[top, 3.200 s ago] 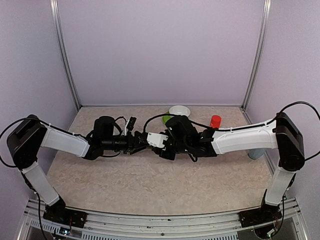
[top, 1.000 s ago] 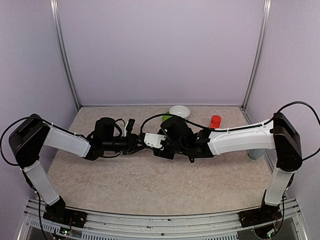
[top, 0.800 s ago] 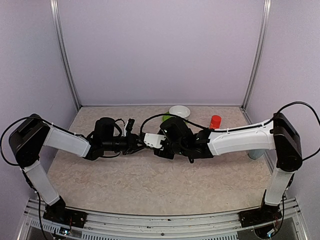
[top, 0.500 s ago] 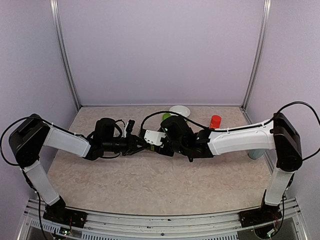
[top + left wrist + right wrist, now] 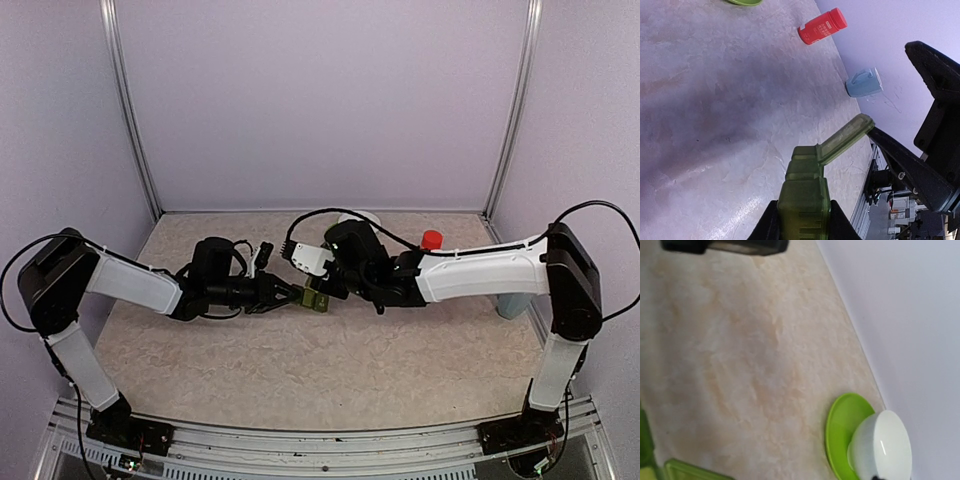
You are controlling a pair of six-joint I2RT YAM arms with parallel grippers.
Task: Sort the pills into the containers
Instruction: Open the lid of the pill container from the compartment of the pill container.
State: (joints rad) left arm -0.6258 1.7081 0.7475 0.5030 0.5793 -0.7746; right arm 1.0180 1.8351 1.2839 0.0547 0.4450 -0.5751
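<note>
Both arms reach inward, low, and meet near the middle. The left arm [image 5: 130, 285] stretches rightward, and the left gripper [image 5: 292, 294] has its jaws clamped on the containers [image 5: 802, 195]. The right arm [image 5: 480, 275] stretches leftward with its wrist slightly raised. The right gripper [image 5: 330, 288] has its jaws apart.

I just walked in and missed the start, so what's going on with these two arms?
The left gripper is shut on one end of the dark green containers, holding the strip out sideways. The lid of its far compartment stands flipped open. The right gripper hovers close to that open end; it is open. The red bottle stands farther back.
</note>
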